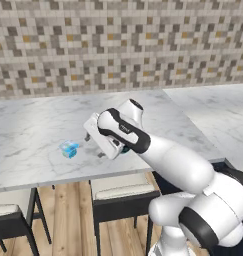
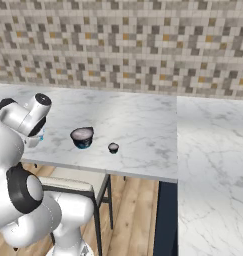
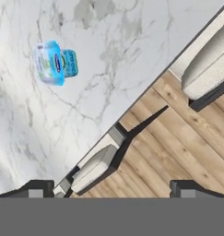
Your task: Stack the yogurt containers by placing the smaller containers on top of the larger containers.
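Marble counter (image 1: pixel 33 130): light-blue yogurt container (image 3: pixel 56 63) near front edge, apart from dark tub (image 2: pixel 82 137) & tiny cup (image 2: pixel 113 147). Gripper (image 3: pixel 112 186) jaws wide, empty. Container prob. light, thin-walled; grip across flat sides.

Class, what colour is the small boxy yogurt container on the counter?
Light blue with white and dark-blue markings; the hand view shows it best.

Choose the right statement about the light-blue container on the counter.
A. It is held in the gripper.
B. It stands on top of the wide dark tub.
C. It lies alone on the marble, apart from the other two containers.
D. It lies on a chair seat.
C: the light-blue container rests on the bare marble counter, nothing touching it, while the tub and the tiny cup stand apart from it, farther along the counter.
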